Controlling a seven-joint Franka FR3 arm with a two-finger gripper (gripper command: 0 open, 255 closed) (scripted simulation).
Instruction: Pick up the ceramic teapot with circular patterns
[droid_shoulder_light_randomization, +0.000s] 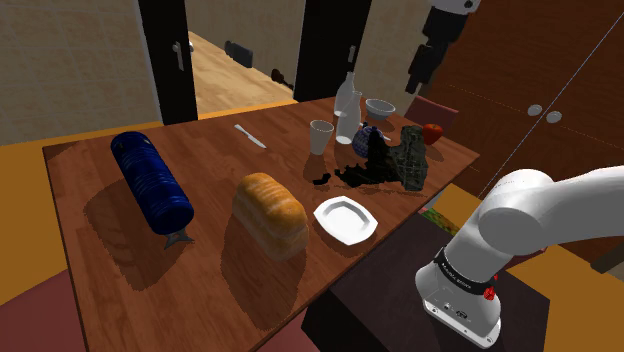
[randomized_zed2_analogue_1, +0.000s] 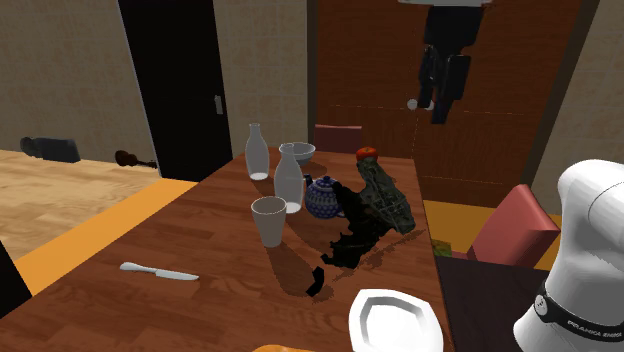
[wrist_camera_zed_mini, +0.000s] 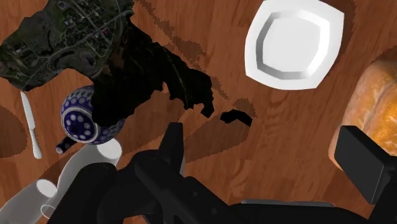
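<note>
Teapot (droid_shoulder_light_randomization: 367, 133), blue with white circular patterns, round-bodied: upright on the wooden table (droid_shoulder_light_randomization: 110, 260), unheld, at 2 o'clock from the table's middle in the shoulder view. All bearings below are from that view. Dark mottled object (droid_shoulder_light_randomization: 410, 155), irregular: just beside the teapot at 4 o'clock. White cup (droid_shoulder_light_randomization: 321, 136): near, at 9 o'clock. Tall white bottle (droid_shoulder_light_randomization: 346, 105): at 11 o'clock. White bowl (droid_shoulder_light_randomization: 379, 107): at 12 o'clock. Knife (droid_shoulder_light_randomization: 250, 136): at 9 o'clock of the cup. White plate (droid_shoulder_light_randomization: 345, 219): at 6 o'clock of the teapot, well apart. Bread loaf (droid_shoulder_light_randomization: 270, 212): at 9 o'clock of the plate. Blue ribbed bottle (droid_shoulder_light_randomization: 150, 180), lying down: at 9 o'clock of the loaf. Gripper (droid_shoulder_light_randomization: 415, 80): high above the table at 1 o'clock of the teapot, fingers spread wide, clasping nothing.
</note>
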